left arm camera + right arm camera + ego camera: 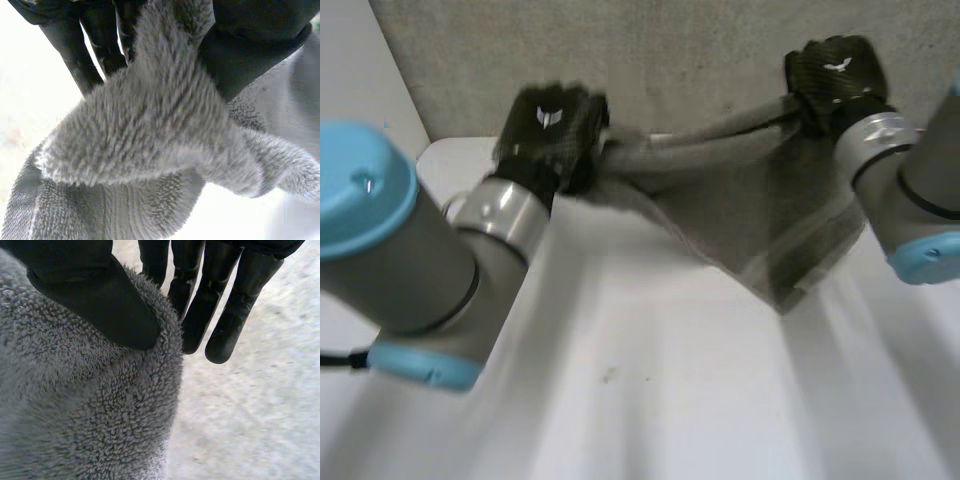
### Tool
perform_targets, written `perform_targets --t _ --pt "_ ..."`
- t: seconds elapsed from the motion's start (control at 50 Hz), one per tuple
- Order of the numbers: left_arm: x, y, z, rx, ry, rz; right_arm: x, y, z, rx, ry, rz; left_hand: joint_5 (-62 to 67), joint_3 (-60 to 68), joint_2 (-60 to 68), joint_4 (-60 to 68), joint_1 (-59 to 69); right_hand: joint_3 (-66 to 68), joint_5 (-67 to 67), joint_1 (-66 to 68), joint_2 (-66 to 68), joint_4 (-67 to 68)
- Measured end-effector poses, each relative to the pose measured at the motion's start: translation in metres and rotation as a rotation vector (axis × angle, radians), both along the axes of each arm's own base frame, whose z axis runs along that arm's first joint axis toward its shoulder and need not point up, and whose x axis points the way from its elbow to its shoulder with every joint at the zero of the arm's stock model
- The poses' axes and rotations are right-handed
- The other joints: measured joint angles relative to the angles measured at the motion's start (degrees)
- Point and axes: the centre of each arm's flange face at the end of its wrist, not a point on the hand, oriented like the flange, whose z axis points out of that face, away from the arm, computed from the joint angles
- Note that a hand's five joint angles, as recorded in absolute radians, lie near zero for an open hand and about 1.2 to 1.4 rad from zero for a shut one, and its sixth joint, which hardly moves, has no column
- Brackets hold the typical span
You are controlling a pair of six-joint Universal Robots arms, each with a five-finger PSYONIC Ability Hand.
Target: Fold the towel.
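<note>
Fingers [227,315] pinch 1 towel [760,220]: L hand [552,125], R hand [835,75].

grey towel [750,225], white table [650,400]

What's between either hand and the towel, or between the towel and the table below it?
Nothing visible. The left hand and right hand each pinch the towel at its upper edge. It hangs between them, and no object shows on the white table beneath.
</note>
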Motion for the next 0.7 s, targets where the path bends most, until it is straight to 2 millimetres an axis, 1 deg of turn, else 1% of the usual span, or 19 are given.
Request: perform_targets --t 0.04,0.06,0.12,0.16,0.2,0.24,0.26,0.28,0.32,0.34,0.36,0.38,0.4,0.42,0.44,0.46,0.48,0.56,0.7 --pt "0.008 0.01 -0.017 0.049 -0.035 0.0 0.011 -0.003 -0.011 0.041 0.017 0.022 -1.81 -1.46 -1.47 -1.46 -0.3 0.0 0.0 0.0 0.0 0.0" --pt "0.008 0.01 -0.017 0.049 -0.035 0.0 0.011 -0.003 -0.011 0.041 0.017 0.022 -1.81 -1.46 -1.47 -1.46 -0.3 0.0 0.0 0.0 0.0 0.0" --pt "0.022 0.03 -0.049 0.141 -0.1 -0.003 0.028 -0.006 -0.039 0.128 0.057 0.06 -5.32 -4.87 -4.88 -4.83 -3.54 0.0 0.01 0.0 0.0 0.0" --pt "0.024 0.034 -0.055 0.158 -0.112 -0.003 0.031 -0.006 -0.045 0.142 0.064 0.065 -5.62 -5.17 -5.23 -5.16 -3.64 0.0 0.01 0.0 0.0 0.0" --pt "0.032 0.046 -0.072 0.206 -0.145 -0.006 0.042 -0.006 -0.069 0.199 0.091 0.089 -7.55 -7.08 -7.4 -7.07 -6.12 0.0 0.02 0.0 0.0 0.0" --pt "0.035 0.051 -0.081 0.232 -0.162 -0.008 0.048 -0.005 -0.083 0.228 0.105 0.102 -11.51 -10.9 -11.47 -10.93 -10.84 0.0 0.07 0.0 0.0 0.0" --pt "0.035 0.051 -0.081 0.232 -0.162 -0.008 0.048 -0.005 -0.083 0.228 0.105 0.102 -11.51 -10.9 -11.47 -10.93 -10.84 0.0 0.07 0.0 0.0 0.0" --pt "0.037 0.055 -0.087 0.252 -0.176 -0.009 0.053 -0.003 -0.095 0.251 0.117 0.113 -21.14 -20.54 -21.52 -20.55 -20.61 0.0 0.08 0.0 0.0 0.0" --pt "0.039 0.058 -0.094 0.27 -0.189 -0.009 0.057 -0.001 -0.107 0.273 0.129 0.122 -31.78 -32.34 -32.42 -32.4 -31.55 0.0 0.08 0.0 0.0 0.0" --pt "0.039 0.058 -0.095 0.275 -0.193 -0.009 0.058 0.0 -0.11 0.279 0.133 0.124 -34.38 -34.97 -35.05 -35.07 -34.08 -7.31 -6.83 -8.08 -7.32 -7.31" --pt "0.039 0.058 -0.097 0.281 -0.197 -0.008 0.059 0.001 -0.113 0.285 0.138 0.126 -44.98 -44.89 -44.99 -45.02 -45.16 -21.12 -19.83 -21.34 -22.59 -21.04" --pt "0.039 0.058 -0.098 0.285 -0.2 -0.007 0.06 0.003 -0.116 0.291 0.143 0.129 -47.32 -47.49 -48.09 -47.54 -46.94 -21.12 -19.83 -21.34 -22.59 -21.04" --pt "0.039 0.058 -0.099 0.288 -0.202 -0.006 0.061 0.005 -0.117 0.295 0.149 0.132 -50.21 -50.54 -50.54 -50.6 -49.38 -38.21 -36.81 -36.21 -39.75 -38.06" --pt "0.039 0.057 -0.099 0.289 -0.203 -0.005 0.062 0.006 -0.117 0.296 0.151 0.133 -51.1 -51.56 -51.58 -51.46 -50.75 -38.21 -36.81 -36.21 -39.75 -38.06" --pt "0.039 0.057 -0.099 0.289 -0.203 -0.004 0.063 0.009 -0.115 0.293 0.155 0.136 -52.35 -52.82 -52.92 -52.96 -51.78 -47.82 -46.19 -41.15 -47.82 -47.86" --pt "0.039 0.056 -0.099 0.288 -0.202 -0.004 0.063 0.011 -0.112 0.289 0.157 0.138 -53.13 -53.51 -53.63 -53.62 -52.48 -47.82 -46.19 -41.15 -47.82 -47.86" --pt "0.039 0.055 -0.097 0.283 -0.199 -0.003 0.062 0.014 -0.106 0.283 0.157 0.14 -53.58 -54.07 -54.18 -54.14 -52.99 -55.36 -52.88 -43.86 -54.1 -55.13" --pt "0.037 0.052 -0.086 0.253 -0.179 -0.003 0.058 0.022 -0.086 0.256 0.15 0.142 -54.27 -54.93 -55.02 -54.97 -53.78 -56.0 -53.34 -43.99 -54.4 -55.37" --pt "0.031 0.045 -0.054 0.165 -0.12 -0.007 0.039 0.041 -0.045 0.207 0.128 0.131 -54.37 -54.81 -54.91 -54.81 -53.7 -55.99 -53.36 -44.0 -54.4 -55.37"
